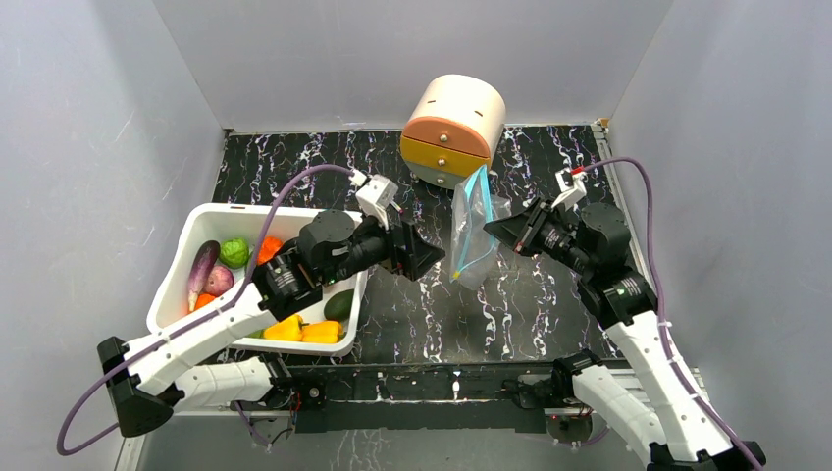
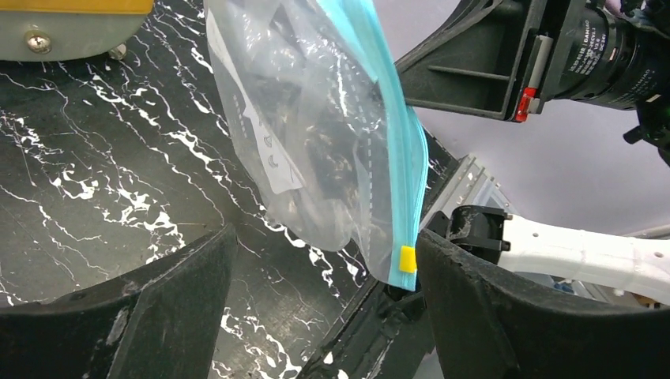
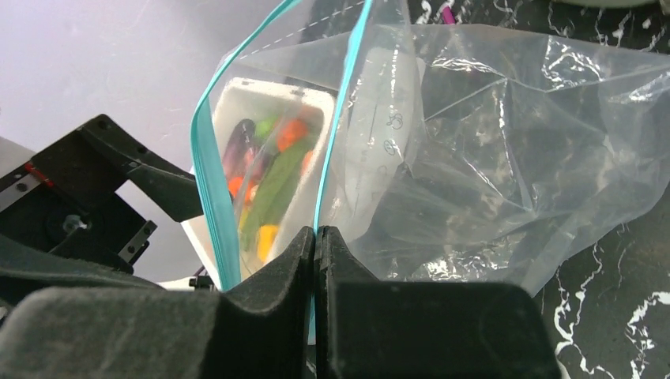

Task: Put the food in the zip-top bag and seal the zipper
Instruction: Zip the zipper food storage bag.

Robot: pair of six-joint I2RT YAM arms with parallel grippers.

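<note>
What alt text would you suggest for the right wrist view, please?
The right pincer is shut on the blue-green zipper of the clear zip-top bag, whose mouth gapes open. Through it, a white tub of colourful food shows beyond.

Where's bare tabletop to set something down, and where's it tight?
Free: front-centre table between the white tub and right arm, in front of the zip-top bag; back-left strip between tub and wall, left of the drawer unit. Tight: mid-table, where the left gripper and right gripper flank the bag; the tub holds the food.
</note>
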